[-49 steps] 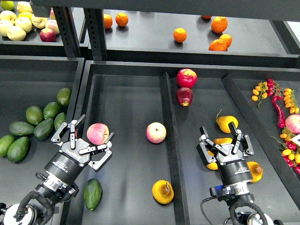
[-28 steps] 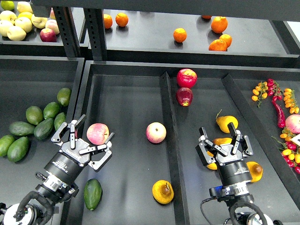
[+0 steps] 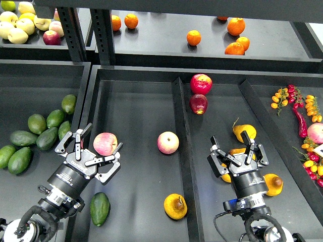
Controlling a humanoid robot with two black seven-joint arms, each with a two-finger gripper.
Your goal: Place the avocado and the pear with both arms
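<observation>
Nearest the front edge of the middle tray (image 3: 136, 101), the dark green avocado (image 3: 100, 208) lies by the tray's left wall, just below the left end effector (image 3: 90, 149), which hangs over it with its fingers spread open and nothing between them. A little to the right, also close to the front edge, the yellow-orange pear (image 3: 175, 206) rests with its brown blotch facing up, right beside the divider rail (image 3: 182, 151) that splits this tray from the next one. Across that rail, the right end effector (image 3: 236, 151) stands with its fingers open and empty, hovering above a few yellow pears (image 3: 274, 184) in the right tray. Farther back, a pink-and-yellow apple (image 3: 105, 143) sits touching or just behind the left fingers, and a second such apple (image 3: 167, 142) lies near the middle of the tray by the rail. In the left tray, a cluster of green avocados (image 3: 38, 132) is gathered by its right wall. Beyond, two red apples (image 3: 200, 84) sit near the far edge, and oranges (image 3: 193, 37) are scattered on the back shelf.
</observation>
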